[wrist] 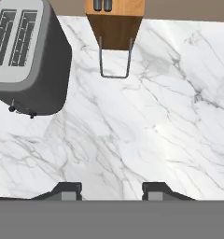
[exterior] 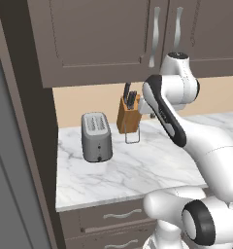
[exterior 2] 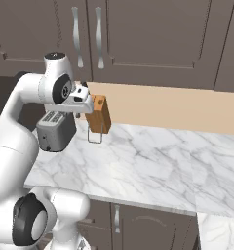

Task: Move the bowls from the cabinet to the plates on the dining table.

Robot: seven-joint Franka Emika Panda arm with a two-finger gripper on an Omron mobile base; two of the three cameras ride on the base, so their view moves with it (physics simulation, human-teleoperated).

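The dark grey-brown cabinet point(exterior: 104, 39) point(exterior 2: 158, 34) hangs over the counter with its panelled doors shut. Two long silver handles point(exterior: 154, 36) point(exterior 2: 76, 34) meet at its centre seam. The bowls are hidden. The plates and the dining table are out of view. My gripper point(wrist: 111, 191) point(exterior 2: 84, 100) is held well above the marble counter and below the cabinet doors, close to the knife block. It points down at bare marble, open, with nothing between its fingertips point(wrist: 69, 190).
A grey two-slot toaster point(exterior: 96, 136) point(exterior 2: 54, 129) point(wrist: 25, 56) stands at the counter's left. A wooden knife block point(exterior: 128, 115) point(exterior 2: 99, 114) point(wrist: 115, 21) on a wire stand sits by the beige back wall. The marble counter point(exterior: 138, 170) point(exterior 2: 153, 161) tops drawers point(exterior: 113, 216).
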